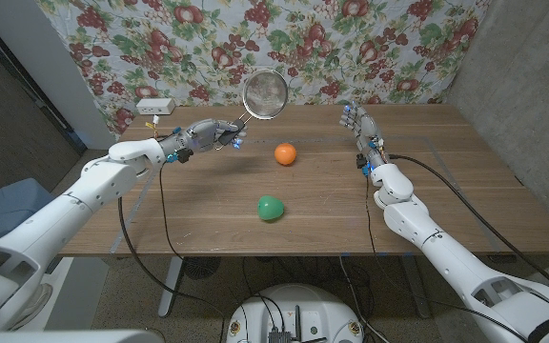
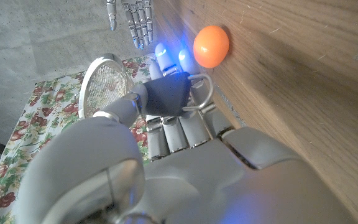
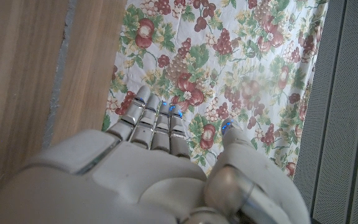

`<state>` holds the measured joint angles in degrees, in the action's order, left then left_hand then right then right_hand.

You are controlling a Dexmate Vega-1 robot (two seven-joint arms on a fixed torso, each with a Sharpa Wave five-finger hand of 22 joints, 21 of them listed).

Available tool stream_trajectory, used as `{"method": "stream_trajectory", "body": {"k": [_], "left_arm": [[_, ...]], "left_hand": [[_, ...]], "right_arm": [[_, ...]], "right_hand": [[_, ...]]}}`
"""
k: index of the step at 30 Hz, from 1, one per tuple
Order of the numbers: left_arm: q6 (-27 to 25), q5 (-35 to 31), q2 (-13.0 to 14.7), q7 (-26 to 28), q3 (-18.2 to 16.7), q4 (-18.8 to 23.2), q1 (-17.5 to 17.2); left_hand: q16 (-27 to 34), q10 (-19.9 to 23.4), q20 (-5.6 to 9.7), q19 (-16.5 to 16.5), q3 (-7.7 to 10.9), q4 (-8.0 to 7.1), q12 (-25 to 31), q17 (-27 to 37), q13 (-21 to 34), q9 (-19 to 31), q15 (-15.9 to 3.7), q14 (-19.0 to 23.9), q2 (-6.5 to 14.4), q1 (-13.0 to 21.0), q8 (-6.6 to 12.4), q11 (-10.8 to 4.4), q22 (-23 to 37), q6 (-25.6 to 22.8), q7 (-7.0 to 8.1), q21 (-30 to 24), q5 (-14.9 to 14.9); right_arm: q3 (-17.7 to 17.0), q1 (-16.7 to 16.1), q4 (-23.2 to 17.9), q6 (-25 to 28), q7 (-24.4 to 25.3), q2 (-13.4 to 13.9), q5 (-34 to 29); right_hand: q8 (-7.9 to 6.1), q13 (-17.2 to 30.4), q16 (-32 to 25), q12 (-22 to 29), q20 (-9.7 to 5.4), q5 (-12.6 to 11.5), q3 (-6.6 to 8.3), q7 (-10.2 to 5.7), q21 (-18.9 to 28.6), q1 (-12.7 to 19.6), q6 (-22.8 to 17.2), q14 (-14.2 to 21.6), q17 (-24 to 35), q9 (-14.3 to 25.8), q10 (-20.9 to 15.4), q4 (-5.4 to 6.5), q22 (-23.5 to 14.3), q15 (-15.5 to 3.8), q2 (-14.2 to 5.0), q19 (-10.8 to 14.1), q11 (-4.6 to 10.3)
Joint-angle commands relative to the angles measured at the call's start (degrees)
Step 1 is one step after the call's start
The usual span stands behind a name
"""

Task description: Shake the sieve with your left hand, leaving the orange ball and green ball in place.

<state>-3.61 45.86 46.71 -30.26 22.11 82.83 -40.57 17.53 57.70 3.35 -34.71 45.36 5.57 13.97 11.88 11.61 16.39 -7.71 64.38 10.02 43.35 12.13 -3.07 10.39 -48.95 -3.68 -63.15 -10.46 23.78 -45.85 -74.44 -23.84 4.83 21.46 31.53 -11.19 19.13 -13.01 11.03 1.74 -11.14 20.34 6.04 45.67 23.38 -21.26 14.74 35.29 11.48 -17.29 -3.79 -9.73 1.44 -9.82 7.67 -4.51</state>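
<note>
My left hand [image 1: 203, 135] holds the handle of a round metal sieve [image 1: 265, 94] and lifts it above the table's back, its mesh bowl raised in front of the floral cloth. In the left wrist view the fingers [image 2: 185, 127] wrap the dark handle and the sieve [image 2: 104, 87] stands beyond them. An orange ball [image 1: 285, 153] lies on the table to the right of that hand, also seen as the orange ball [image 2: 211, 45]. A green ball [image 1: 271, 208] lies nearer the front. My right hand [image 1: 362, 127] stands at the back right with fingers straight and apart, holding nothing.
A wooden table [image 1: 446, 191] carries the balls. A small white box [image 1: 155, 107] sits at the back left corner. A floral cloth [image 1: 351, 48] hangs behind the table. Black cables run along both arms over the tabletop.
</note>
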Motion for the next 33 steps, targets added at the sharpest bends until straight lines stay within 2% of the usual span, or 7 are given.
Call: {"method": "stream_trajectory", "body": {"k": [1, 4, 13, 15, 20, 33], "left_arm": [[-5.72, 1.01, 0.92, 4.74, -0.51, 2.20, -0.61], [-7.53, 1.44, 1.12, 5.89, -0.55, 2.77, -0.57], [-19.36, 5.86, 2.50, 12.52, -1.43, 6.19, -0.34], [-22.47, 7.24, 2.66, 13.56, -1.49, 6.44, 0.10], [-27.30, 9.64, 2.74, 16.01, -1.84, 6.93, 0.62], [-29.17, 10.51, 2.88, 17.06, -1.73, 7.18, 1.04]], "left_hand": [[0.49, 6.32, 5.60, -0.76, 0.68, 0.05, 0.24, 0.28, 0.10, 0.19, -5.60, 4.20, 0.87, 0.36, 0.39, -5.05, 0.13, -3.83, -1.23, -0.51, -0.45], [0.52, 6.36, 5.57, -1.01, 0.76, 0.25, 0.21, 0.28, 0.09, 0.17, -5.62, 4.34, 0.94, 0.48, 0.37, -4.76, 0.13, -3.99, -1.67, -0.68, -0.43], [1.04, 7.38, 5.36, -3.01, 1.78, 1.96, 0.33, 0.31, -0.03, -0.15, -5.61, 5.91, 1.33, 1.85, -0.13, -3.99, 0.13, -4.58, -5.41, -2.05, -0.05], [1.09, 7.41, 5.17, -3.13, 2.11, 2.31, 0.26, 0.30, -0.06, -0.25, -5.56, 6.15, 1.43, 2.21, -0.29, -3.30, 0.13, -4.70, -6.26, -2.31, 0.12], [1.18, 7.63, 5.05, -3.57, 2.52, 2.68, 0.26, 0.28, -0.10, -0.37, -5.57, 6.49, 1.48, 2.64, -0.53, -2.93, 0.13, -4.78, -7.12, -2.73, 0.30], [1.31, 8.28, 4.94, -4.11, 2.97, 2.90, 0.37, 0.24, -0.15, -0.44, -5.47, 7.03, 1.49, 3.02, -0.71, -2.86, 0.12, -5.10, -7.67, -3.31, 0.57]], "right_arm": [[0.21, 0.63, 0.92, 0.09, -0.17, -0.27, -0.06], [0.19, 0.81, 1.11, 0.23, -0.14, -0.45, 0.13], [0.19, 1.20, 1.73, 0.12, -0.28, -0.70, 0.25], [0.31, 1.38, 2.08, -0.10, -0.49, -0.64, 0.00], [0.23, 1.65, 2.45, 0.02, -0.58, -0.88, 0.35], [0.40, 2.52, 3.68, -0.13, -1.53, -0.95, 0.44]], "right_hand": [[-0.15, -0.04, -0.23, 0.34, 0.02, -0.07, 0.06, 0.35, -0.06, -0.21, -0.01, 0.06, 0.10, -0.09, 0.05, -0.30, -0.15, 0.28, 0.26, 0.52, -0.17], [-0.16, -0.09, -0.24, 0.32, 0.02, -0.07, 0.09, 0.35, -0.12, -0.23, -0.02, 0.05, 0.05, -0.09, 0.13, -0.32, -0.15, 0.30, 0.26, 0.53, -0.12], [-0.18, -0.23, -0.25, 0.36, 0.03, -0.08, 0.15, 0.39, -0.30, -0.31, -0.01, -0.03, -0.09, -0.10, 0.10, -0.37, -0.15, 0.30, 0.24, 0.59, -0.16], [-0.19, -0.26, -0.25, 0.35, 0.05, -0.08, 0.17, 0.37, -0.34, -0.33, -0.01, -0.06, -0.13, -0.10, 0.14, -0.38, -0.15, 0.29, 0.24, 0.61, -0.13], [-0.18, -0.33, -0.27, 0.39, 0.03, -0.08, 0.20, 0.37, -0.42, -0.37, 0.02, -0.07, -0.19, -0.10, 0.08, -0.40, -0.16, 0.27, 0.23, 0.63, -0.22], [-0.17, -0.48, -0.30, 0.40, 0.05, -0.07, 0.27, 0.43, -0.61, -0.46, 0.11, -0.09, -0.35, -0.11, 0.14, -0.46, -0.16, 0.33, 0.23, 0.71, -0.15]]}}
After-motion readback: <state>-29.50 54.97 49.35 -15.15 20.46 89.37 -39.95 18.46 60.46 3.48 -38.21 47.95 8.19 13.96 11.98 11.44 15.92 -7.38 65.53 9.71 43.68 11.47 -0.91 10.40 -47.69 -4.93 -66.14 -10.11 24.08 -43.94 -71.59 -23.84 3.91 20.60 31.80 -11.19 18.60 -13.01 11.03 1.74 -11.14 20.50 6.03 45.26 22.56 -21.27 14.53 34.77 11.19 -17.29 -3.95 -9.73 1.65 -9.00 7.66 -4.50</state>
